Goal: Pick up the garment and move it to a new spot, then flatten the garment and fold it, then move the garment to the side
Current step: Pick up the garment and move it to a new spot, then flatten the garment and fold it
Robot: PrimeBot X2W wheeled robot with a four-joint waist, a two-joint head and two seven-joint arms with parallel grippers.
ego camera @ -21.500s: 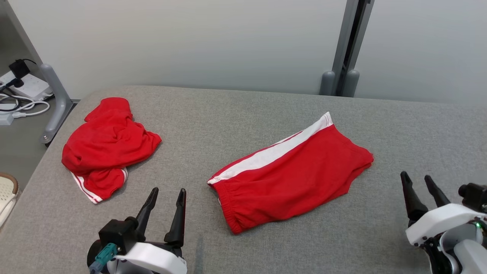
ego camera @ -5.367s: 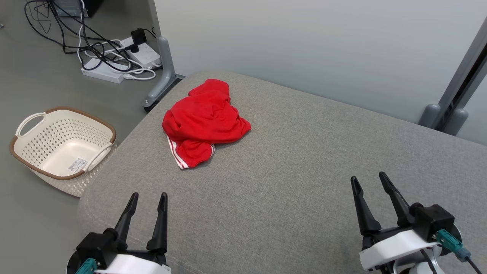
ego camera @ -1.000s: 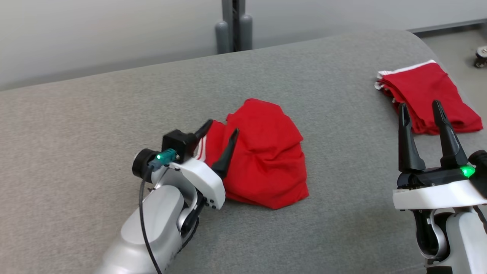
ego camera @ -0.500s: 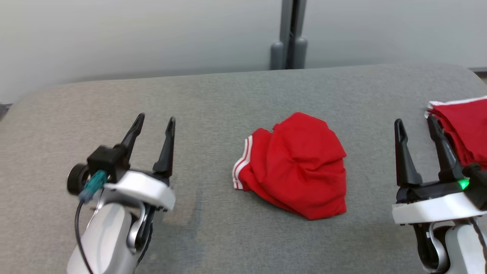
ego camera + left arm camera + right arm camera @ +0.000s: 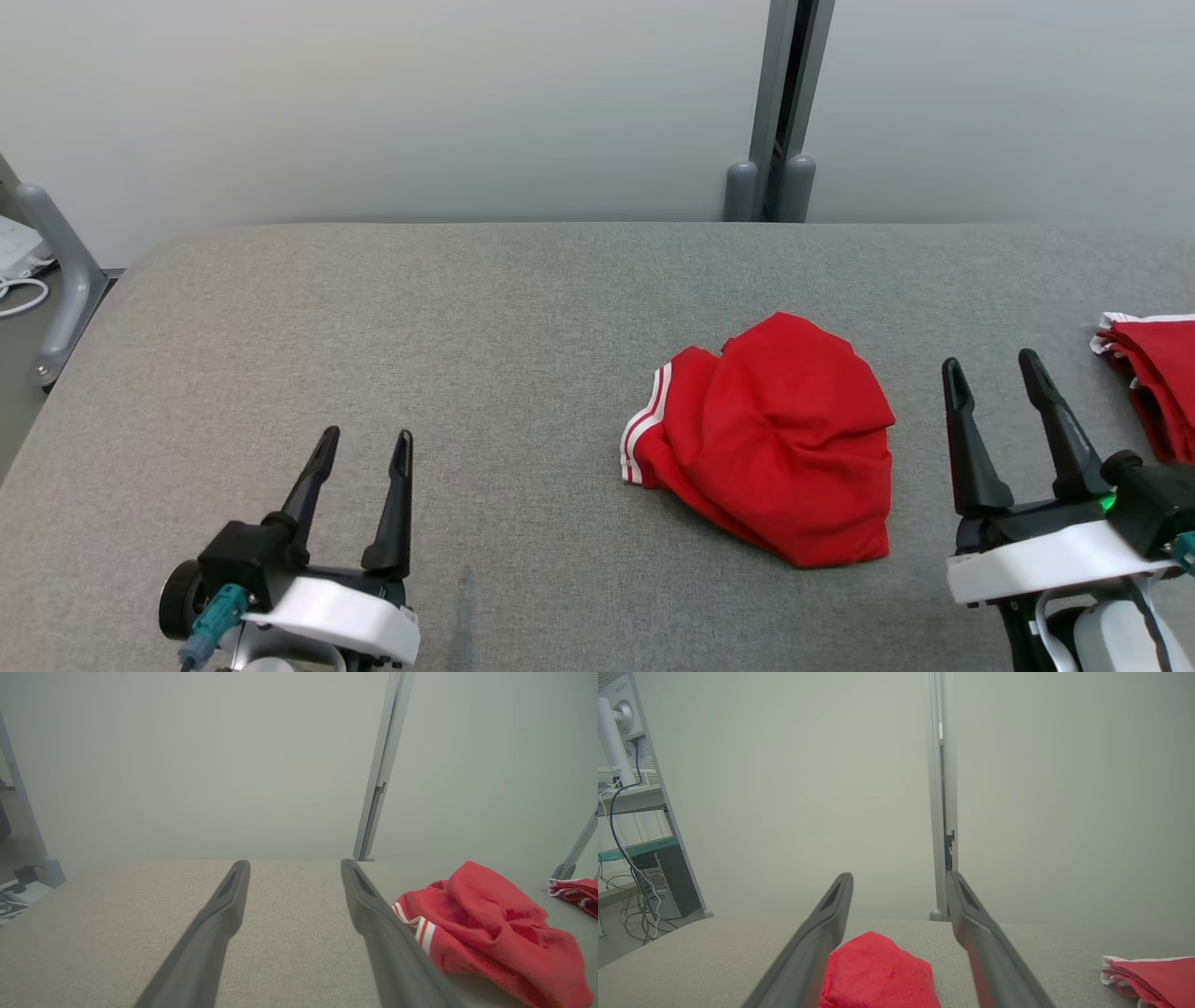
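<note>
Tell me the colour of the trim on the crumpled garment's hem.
White stripes on the red garment; the head view shows them best.

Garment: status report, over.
Jaws open and empty on left gripper and right gripper. The garment lies crumpled on the table, nearer the right, untouched, not flattened. A folded pile sits at the right edge, apart from it.

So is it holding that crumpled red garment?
No, the crumpled garment lies loose on the grey surface, between the open left gripper and right gripper.
</note>
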